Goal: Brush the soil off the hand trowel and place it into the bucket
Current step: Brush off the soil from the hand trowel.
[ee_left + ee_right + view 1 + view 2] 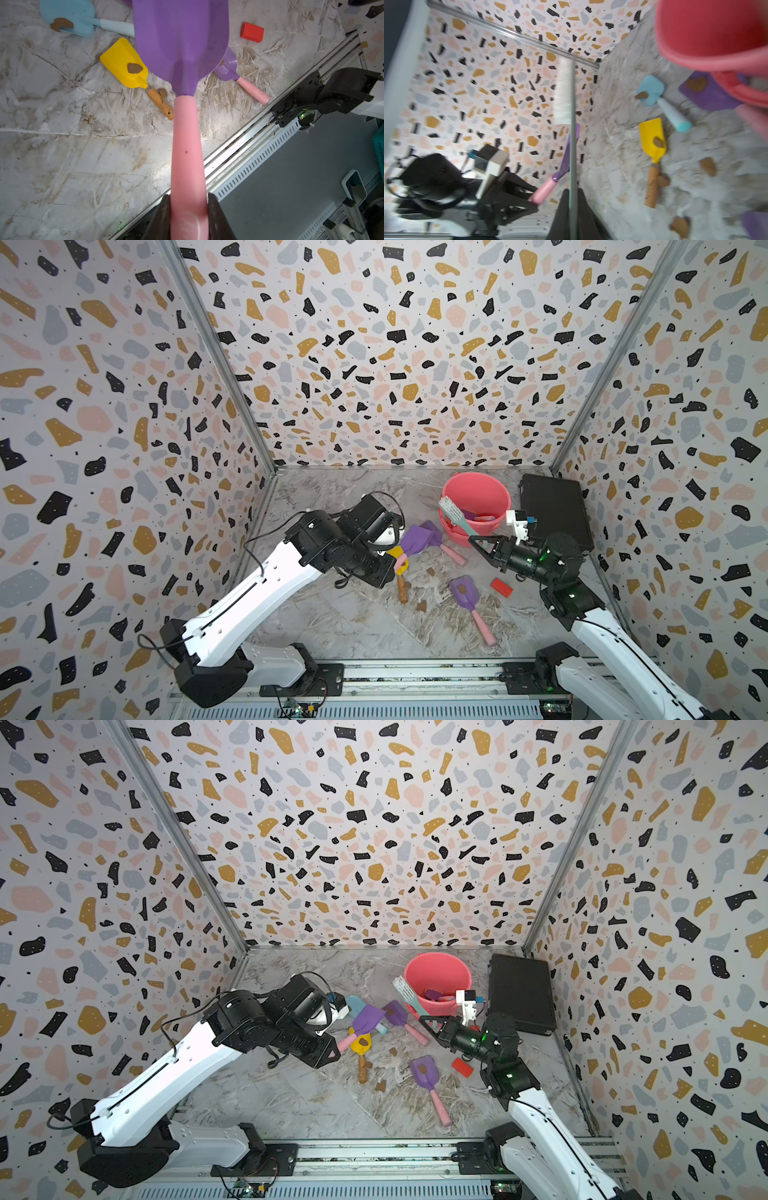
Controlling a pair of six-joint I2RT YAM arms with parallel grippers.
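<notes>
Holding trowel (180,37) above table (374,626), left fingers (161,216) clamped on its pink handle, right fingers (562,212) clamped on brush (451,508) beside bucket (476,489); blade apparently clean, calling next for carrying over bucket rim.

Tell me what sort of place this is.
Likely a robot test cell, not a garden: terrazzo-patterned panel walls box in a grey marble-look tabletop, and two white robot arms stand on an aluminium rail at its front edge.
</notes>
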